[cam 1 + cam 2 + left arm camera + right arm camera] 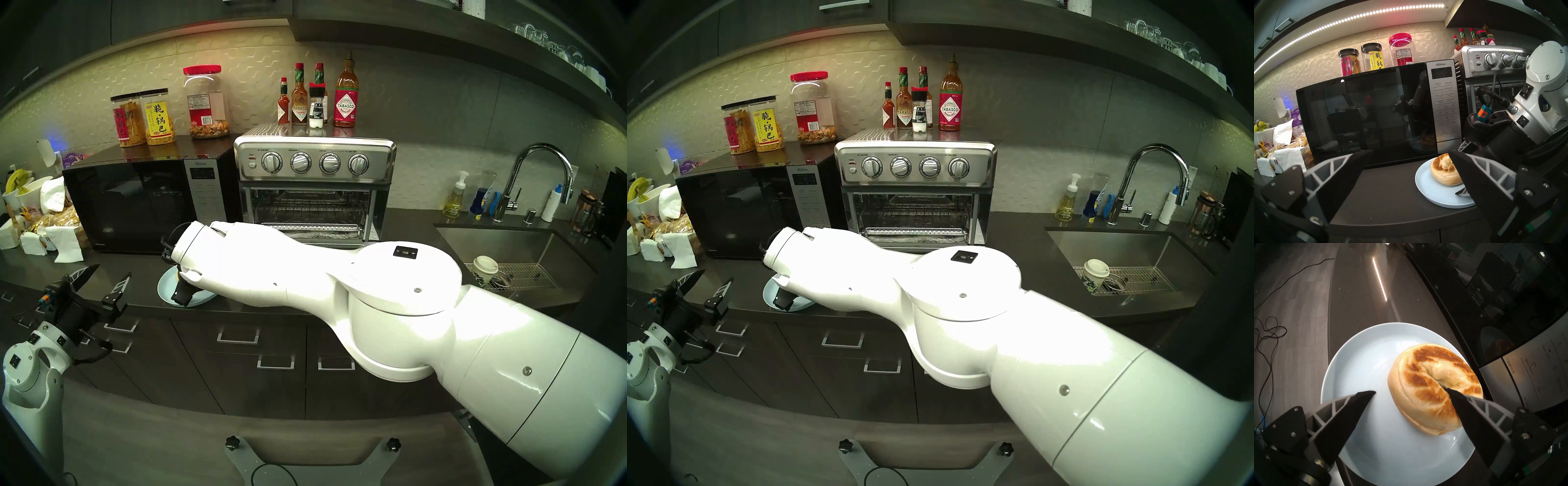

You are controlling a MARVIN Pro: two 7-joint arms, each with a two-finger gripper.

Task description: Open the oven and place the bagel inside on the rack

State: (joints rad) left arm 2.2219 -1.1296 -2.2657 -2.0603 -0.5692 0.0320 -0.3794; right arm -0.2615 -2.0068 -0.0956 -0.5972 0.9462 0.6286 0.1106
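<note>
While the oven (315, 190) stands open, the right end effector (1411, 392) hangs spread over the plate (1356, 361); the bagel (1434, 389) lies toward its right finger, unclamped; the left end effector (101, 275), also spread, waits well apart.

Kitchen: counter sink (509, 244), microwave (135, 203), oven (315, 163).

Dark grey-brown countertop (390, 234) and the items resting directly on it. The black microwave (135, 203) stands at ten o'clock with the open stainless oven (315, 183) just beside it at twelve; the pale blue plate (166, 288) lies near the front edge at about eight o'clock. Crumpled paper towels (64, 241) and bagged bread (64, 220) crowd nine o'clock, soap bottles (456, 197) stand by the sink (502, 244) at two.
</note>
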